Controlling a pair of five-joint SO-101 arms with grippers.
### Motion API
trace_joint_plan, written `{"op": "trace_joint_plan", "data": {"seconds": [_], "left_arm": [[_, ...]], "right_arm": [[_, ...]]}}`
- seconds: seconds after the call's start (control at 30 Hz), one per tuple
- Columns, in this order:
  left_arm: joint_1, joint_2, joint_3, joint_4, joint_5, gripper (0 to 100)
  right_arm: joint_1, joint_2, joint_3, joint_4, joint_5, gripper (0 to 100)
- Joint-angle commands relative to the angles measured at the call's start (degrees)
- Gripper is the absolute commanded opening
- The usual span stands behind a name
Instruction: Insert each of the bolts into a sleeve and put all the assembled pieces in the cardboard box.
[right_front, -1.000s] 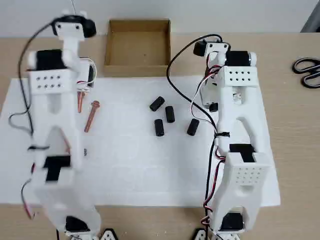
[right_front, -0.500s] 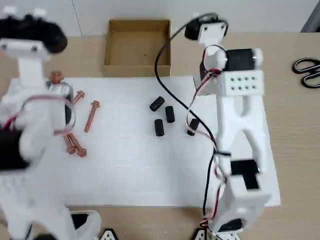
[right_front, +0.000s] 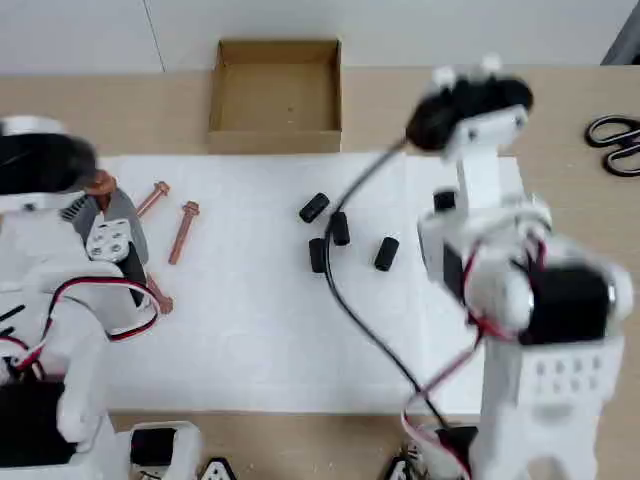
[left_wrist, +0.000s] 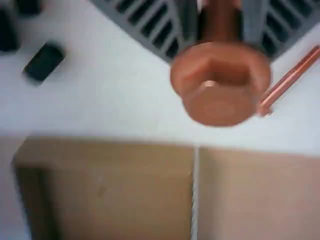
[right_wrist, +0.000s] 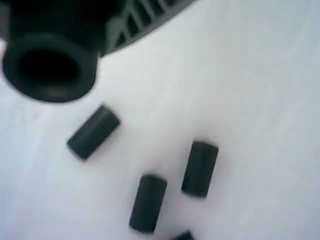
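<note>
My left gripper (right_front: 106, 196) is raised over the white mat's left side, shut on a copper bolt (right_front: 100, 183) whose hexagonal head (left_wrist: 220, 82) points out from between the grey jaws. My right gripper (right_front: 446, 208) is up over the mat's right side, shut on a black sleeve (right_front: 445, 200); its open bore (right_wrist: 50, 67) faces the camera. Loose bolts (right_front: 183, 232) lie on the mat near the left arm. Several loose sleeves (right_front: 340, 228) (right_wrist: 93, 131) lie in the middle. The cardboard box (right_front: 226, 95) stands open behind the mat.
The white mat (right_front: 260, 330) covers most of the wooden table. Scissors (right_front: 618, 143) lie at the far right edge. A black cable (right_front: 350, 310) from the right arm trails across the mat near the sleeves. The box's rim (left_wrist: 100, 150) shows in the left wrist view.
Both arms have lifted off the mat and swung up toward the camera. The left one took a bolt up with it, the right one a sleeve.
</note>
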Motion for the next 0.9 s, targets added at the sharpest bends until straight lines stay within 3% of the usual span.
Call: {"op": "trace_joint_plan", "data": {"seconds": [0.0,0.2,0.4,0.6,0.87], "left_arm": [[0.3,-4.1,8.0,-9.8,7.2,1],[1.8,-8.6,19.4,-20.2,10.2,1],[11.8,-8.4,24.2,-21.3,14.9,1],[12.3,-4.0,24.5,-23.5,17.5,1],[16.7,-1.8,24.7,-25.3,17.6,1]], "right_arm": [[-0.1,-9.2,12.2,-6.2,-0.4,0.4],[-1.0,-19.2,36.7,-26.7,-0.6,0.4],[-12.2,-28.1,55.6,-43.9,-0.7,0.4],[-18.3,-37.1,71.2,-56.9,-1.0,0.4],[-24.0,-52.4,84.1,-60.8,-15.8,0.4]]}}
